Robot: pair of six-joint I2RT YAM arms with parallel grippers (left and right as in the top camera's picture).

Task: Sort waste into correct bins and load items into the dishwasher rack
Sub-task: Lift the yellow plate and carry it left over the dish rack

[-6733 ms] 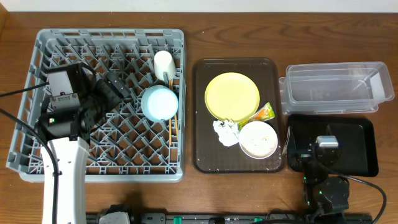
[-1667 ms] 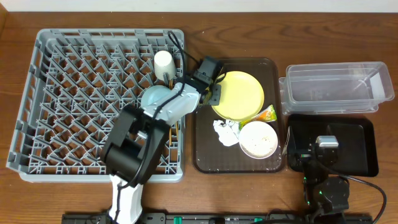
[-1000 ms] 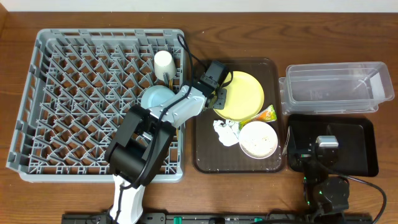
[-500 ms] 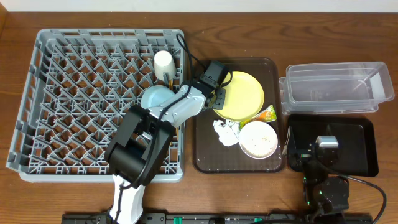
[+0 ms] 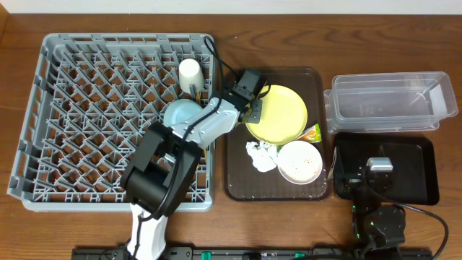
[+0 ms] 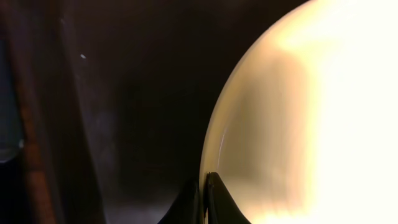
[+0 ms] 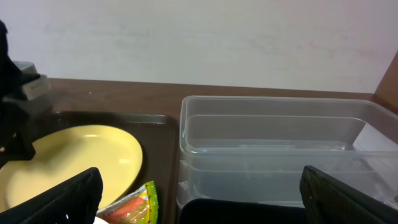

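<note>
R tool [image 7: 200,203] at bottom right, over black tray [image 5: 423,185], fingers wide apart. Left of it, brown tray [image 5: 238,182] w/ white bowl [image 5: 299,162] in its lower right. Crumpled tissue [image 5: 261,154] just beside bowl's left rim. Snack wrapper [image 5: 311,133] just above bowl, at plate's lower-right edge. Yellow plate [image 5: 283,112] in tray's upper half. L tool [image 6: 204,186] at plate's left rim, fingers together, clamped on the rim. Rack [image 5: 86,108] fills frame left on surface [image 5: 14,231], w/ blue bowl [image 5: 179,114] near its right side and white cup [image 5: 190,74] above that. Clear tub [image 5: 390,101] upper right.

Plate [image 5: 280,112] on tray [image 5: 238,180], right of rack [image 5: 94,108]
</note>
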